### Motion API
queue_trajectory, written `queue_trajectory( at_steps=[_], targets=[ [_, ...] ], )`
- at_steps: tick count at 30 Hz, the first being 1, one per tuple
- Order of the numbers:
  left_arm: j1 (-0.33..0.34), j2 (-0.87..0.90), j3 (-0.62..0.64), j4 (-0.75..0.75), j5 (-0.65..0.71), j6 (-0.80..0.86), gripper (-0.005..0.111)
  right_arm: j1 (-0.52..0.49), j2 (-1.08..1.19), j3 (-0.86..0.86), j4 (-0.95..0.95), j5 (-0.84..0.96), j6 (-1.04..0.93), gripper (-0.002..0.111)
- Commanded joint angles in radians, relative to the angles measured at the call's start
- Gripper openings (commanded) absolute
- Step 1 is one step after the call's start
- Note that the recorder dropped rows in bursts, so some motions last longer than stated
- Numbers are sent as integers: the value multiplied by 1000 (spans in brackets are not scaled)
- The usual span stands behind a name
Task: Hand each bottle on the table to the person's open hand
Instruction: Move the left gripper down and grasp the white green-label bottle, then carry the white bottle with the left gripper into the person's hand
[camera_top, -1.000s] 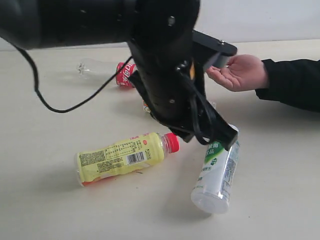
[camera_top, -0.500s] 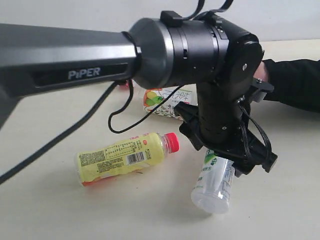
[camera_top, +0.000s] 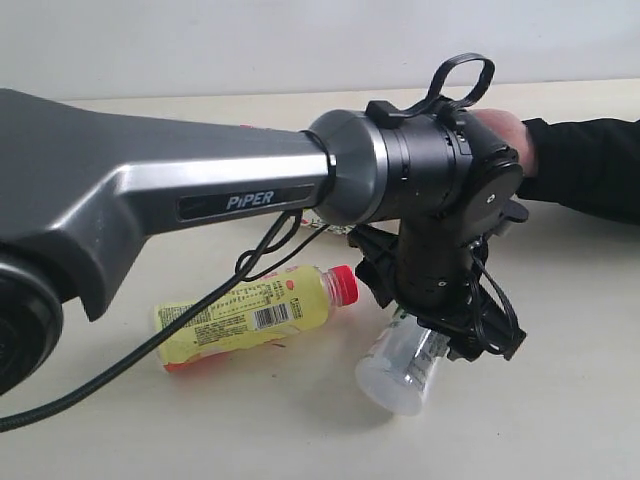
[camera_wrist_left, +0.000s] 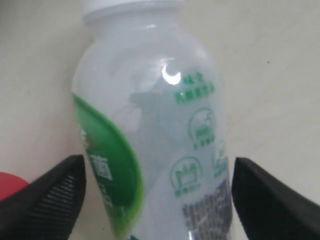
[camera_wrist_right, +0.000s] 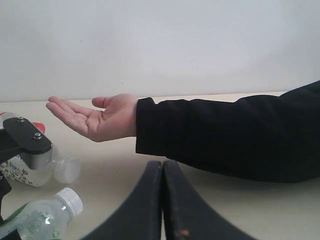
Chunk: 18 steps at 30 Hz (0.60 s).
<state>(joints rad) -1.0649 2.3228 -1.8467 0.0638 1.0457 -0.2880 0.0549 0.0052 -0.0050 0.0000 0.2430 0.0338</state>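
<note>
Wide pale beige bench (camera_top: 560, 400). On it, a yellow-labelled plastic bottle with a red cap (camera_top: 245, 315), flat on its side. Near that cap, a small white plastic bottle with a green label (camera_top: 400, 365), tipped over, round bottom toward the outside camera. Farther back, a clear plastic bottle with a white fruit label (camera_wrist_right: 20, 172), lying down, partly hidden. Bare open hand with a black sleeve (camera_wrist_right: 95, 117), palm up, above the bench.

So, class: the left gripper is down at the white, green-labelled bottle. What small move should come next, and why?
Probably close the left gripper on the white bottle: its fingers stand either side of it, not yet clamped, and the person's open hand is held out.
</note>
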Motion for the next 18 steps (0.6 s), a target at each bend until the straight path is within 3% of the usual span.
queue_trajectory(
  at_steps=[1, 12, 14, 17, 18],
  targets=[
    [-4, -5, -6, 4, -1, -37, 77, 3, -5, 5, -7, -7, -5, 0],
    [-4, -5, -6, -16, -1, -49, 39, 3, -5, 5, -7, -7, -5, 0],
    [-4, -5, -6, -18, 4, -49, 28, 3, -5, 5, -7, -7, -5, 0],
    [-4, -14, -6, -20, 41, -31, 0, 3, -5, 5, -7, -7, -5, 0],
    [-4, -20, -6, -20, 48, -31, 0, 3, -5, 5, -7, -7, -5, 0]
  ],
)
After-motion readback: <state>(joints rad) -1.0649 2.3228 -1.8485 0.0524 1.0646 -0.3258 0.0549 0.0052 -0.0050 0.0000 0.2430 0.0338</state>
